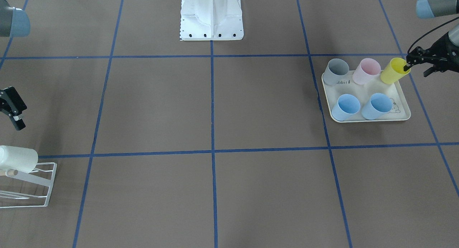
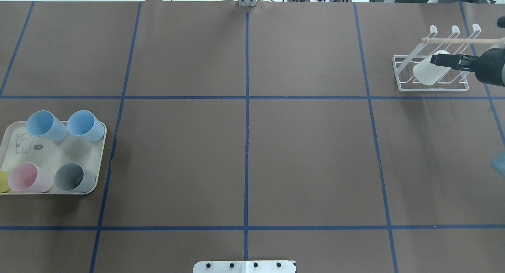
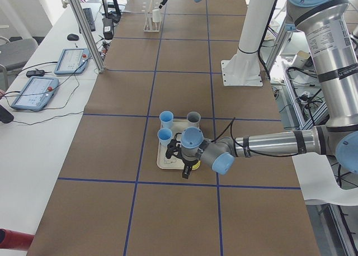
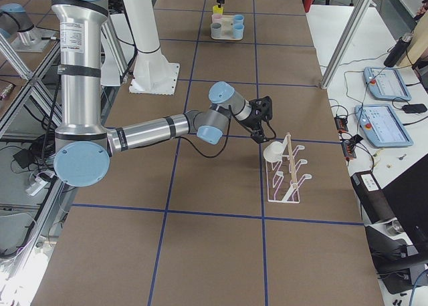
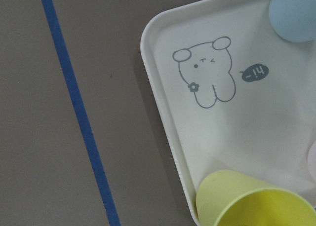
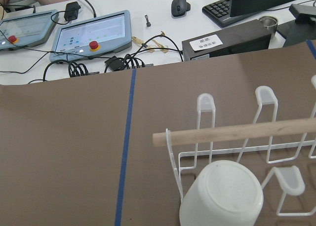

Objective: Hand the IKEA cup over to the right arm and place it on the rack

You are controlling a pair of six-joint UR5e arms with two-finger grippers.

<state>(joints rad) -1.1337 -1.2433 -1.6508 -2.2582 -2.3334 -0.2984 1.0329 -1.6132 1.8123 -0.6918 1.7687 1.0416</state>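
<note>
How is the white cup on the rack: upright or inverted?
Inverted, tilted: the white cup hangs on the rack, closed base toward the wrist camera.

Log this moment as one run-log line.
left claw: at yellow cup rim, grip unclear | right claw: open, clear of white cup | white cup: on rack

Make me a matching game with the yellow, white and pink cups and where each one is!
Cups:
1. yellow cup
2. white cup
3. pink cup

Places:
a. on the rack
b. between the grey cup and another cup
c. at the left gripper

Pairs: 1-c, 2-a, 3-b
</note>
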